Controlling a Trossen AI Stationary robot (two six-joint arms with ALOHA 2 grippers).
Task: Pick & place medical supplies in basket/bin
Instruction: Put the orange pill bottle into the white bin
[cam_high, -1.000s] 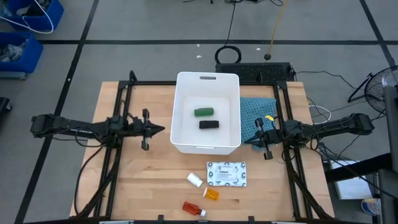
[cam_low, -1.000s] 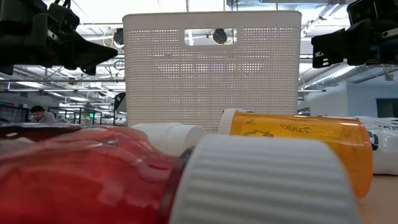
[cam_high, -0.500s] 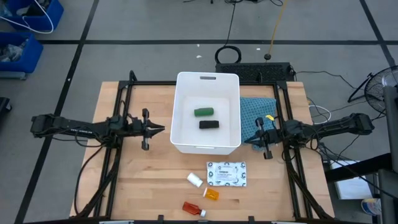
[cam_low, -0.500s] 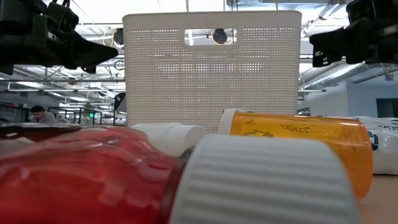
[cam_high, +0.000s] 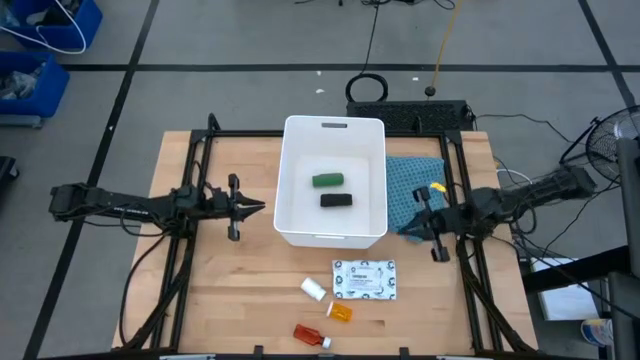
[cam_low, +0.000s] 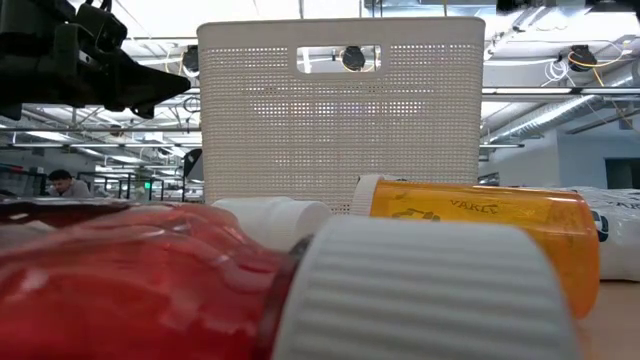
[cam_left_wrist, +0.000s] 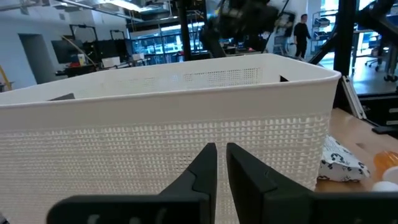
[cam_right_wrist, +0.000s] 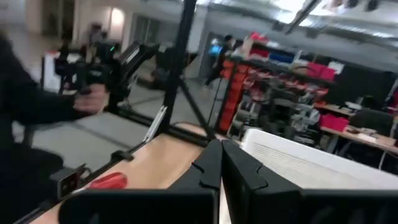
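The white bin (cam_high: 335, 232) stands mid-table with the green oblong (cam_high: 327, 180) and the black oblong (cam_high: 335, 200) lying on its floor. Near the table's front edge lie the white printed packet (cam_high: 364, 279), the small white cylinder (cam_high: 314, 289), the orange vial (cam_high: 340, 312) and the red bottle (cam_high: 311, 335), all on their sides. My left gripper (cam_high: 258, 208) hangs slightly open just left of the bin, facing its wall (cam_left_wrist: 186, 134). My right gripper (cam_high: 408, 228) hangs shut right of the bin, above the teal cloth, turned toward the near items; the red bottle (cam_right_wrist: 106, 180) shows ahead of it.
A teal-blue cloth (cam_high: 415, 180) lies flat against the bin's right side. Black frame rails (cam_high: 190, 180) run along both table sides. In the low view the red bottle (cam_low: 130, 290) and orange vial (cam_low: 480, 235) fill the foreground. Bare wood lies left of the near items.
My right gripper has swung toward the table's near edge and risen, leaving the low view's upper right corner; its arm now slants across the right rail. The left arm and all items have kept still.
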